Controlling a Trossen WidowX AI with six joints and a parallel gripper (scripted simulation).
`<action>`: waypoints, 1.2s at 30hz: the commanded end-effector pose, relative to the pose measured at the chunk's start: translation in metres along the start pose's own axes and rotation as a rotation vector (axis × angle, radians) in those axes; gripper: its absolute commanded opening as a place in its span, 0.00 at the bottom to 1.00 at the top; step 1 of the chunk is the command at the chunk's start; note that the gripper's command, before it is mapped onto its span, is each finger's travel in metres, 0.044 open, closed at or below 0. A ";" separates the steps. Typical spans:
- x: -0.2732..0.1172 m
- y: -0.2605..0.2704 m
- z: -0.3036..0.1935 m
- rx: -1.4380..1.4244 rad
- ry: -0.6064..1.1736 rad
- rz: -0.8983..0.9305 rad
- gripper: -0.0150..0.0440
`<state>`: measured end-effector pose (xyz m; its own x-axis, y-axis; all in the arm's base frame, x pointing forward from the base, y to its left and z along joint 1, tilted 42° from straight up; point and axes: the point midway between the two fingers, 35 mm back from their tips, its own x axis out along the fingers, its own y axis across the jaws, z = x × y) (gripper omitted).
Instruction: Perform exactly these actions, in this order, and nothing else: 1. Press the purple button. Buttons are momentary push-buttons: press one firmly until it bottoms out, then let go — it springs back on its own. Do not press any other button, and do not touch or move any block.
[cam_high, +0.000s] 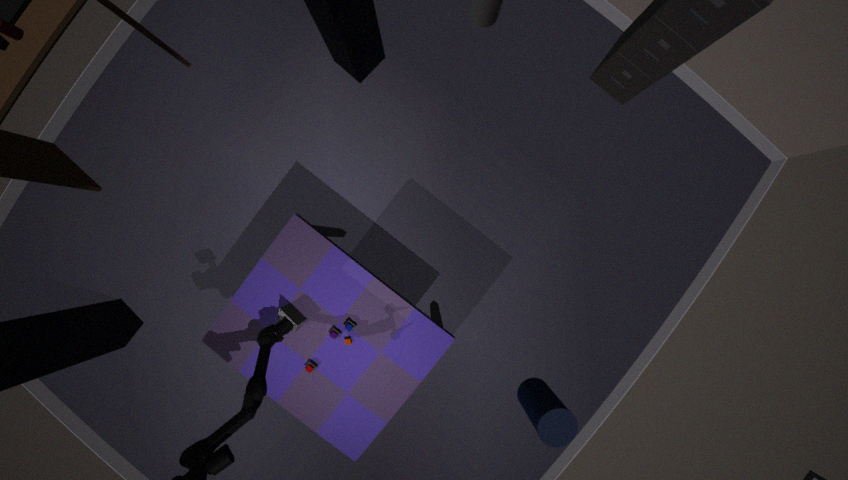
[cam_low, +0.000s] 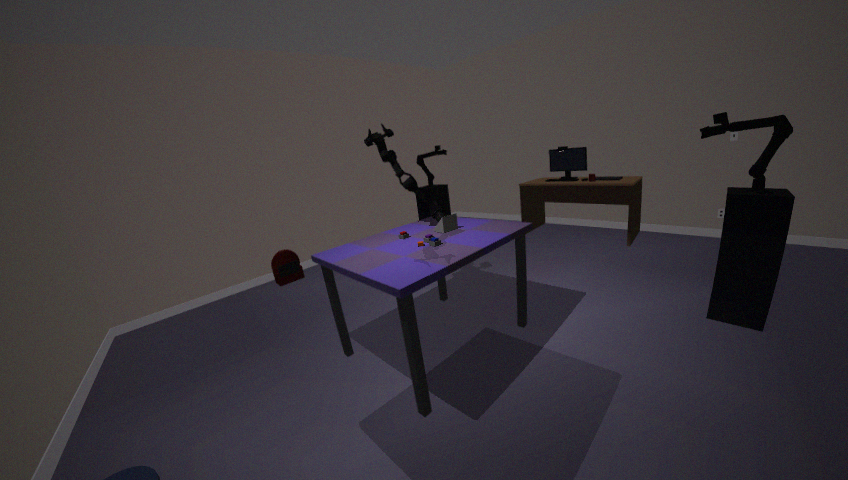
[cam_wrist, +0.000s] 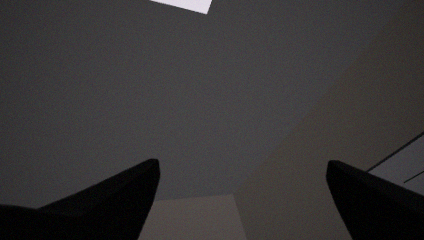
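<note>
No legible writing on purple button (cam_high: 333, 334) or table (cam_high: 357, 428).

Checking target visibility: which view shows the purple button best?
The top view: the purple button sits unobstructed beside the blue button. The exterior view shows it tiny within a cluster. The wrist view shows only wall and ceiling.

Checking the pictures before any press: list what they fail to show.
- Wrist view: buttons and table out of frame; the gripper, open, points at ceiling and wall.
- Top view: purple button too small and dim to show its travel.
- Exterior view: the cluster too small to separate.
</note>
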<state>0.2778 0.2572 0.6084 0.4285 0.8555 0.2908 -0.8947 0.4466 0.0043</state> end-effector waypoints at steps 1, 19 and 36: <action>-0.001 0.002 0.003 0.008 -0.009 0.001 0.93; -0.171 0.205 0.197 0.562 -0.574 0.777 0.93; -0.471 0.106 0.272 1.164 -0.933 1.826 0.93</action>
<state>-0.0696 -0.1178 0.7469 -0.4749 -0.2520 0.8432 -0.1184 -0.9311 -0.3449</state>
